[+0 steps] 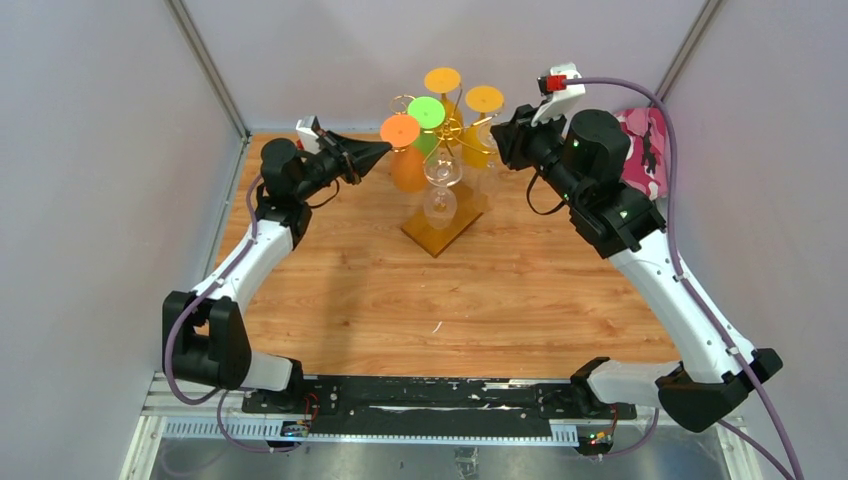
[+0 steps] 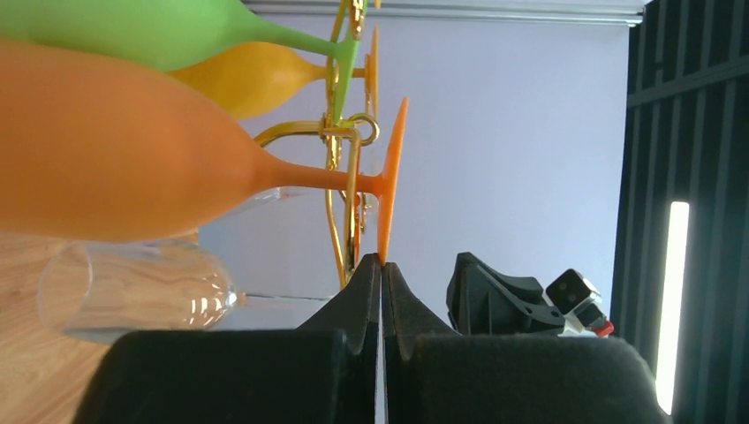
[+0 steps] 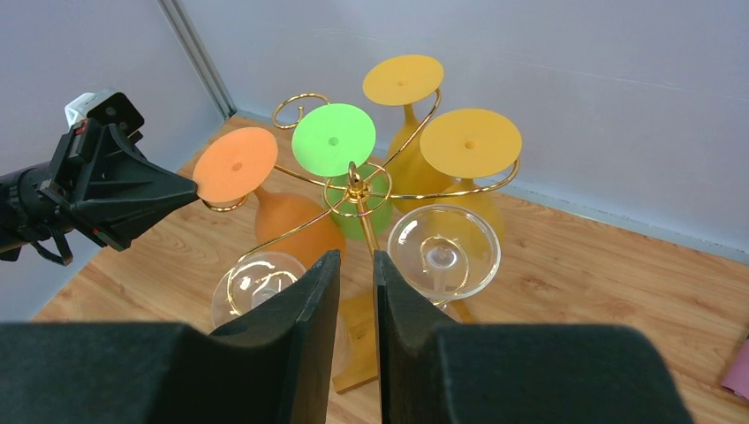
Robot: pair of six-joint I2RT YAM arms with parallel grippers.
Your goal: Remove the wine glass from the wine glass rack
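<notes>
Left jaws shut; one rack [image 1: 432, 238], six glasses [image 1: 400, 130].

Right pincer [image 3: 354, 263] slightly parted, facing wine glass rack [image 3: 354, 181]; left pincer [image 3: 187, 192] tip beside orange glass [image 3: 235, 164] foot

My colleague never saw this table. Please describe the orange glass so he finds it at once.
On the table stands a gold wine glass rack hung with glasses. The orange glass hangs on its left side, by the left gripper. It alone is orange, among a green glass, yellow glasses and clear glasses.
</notes>
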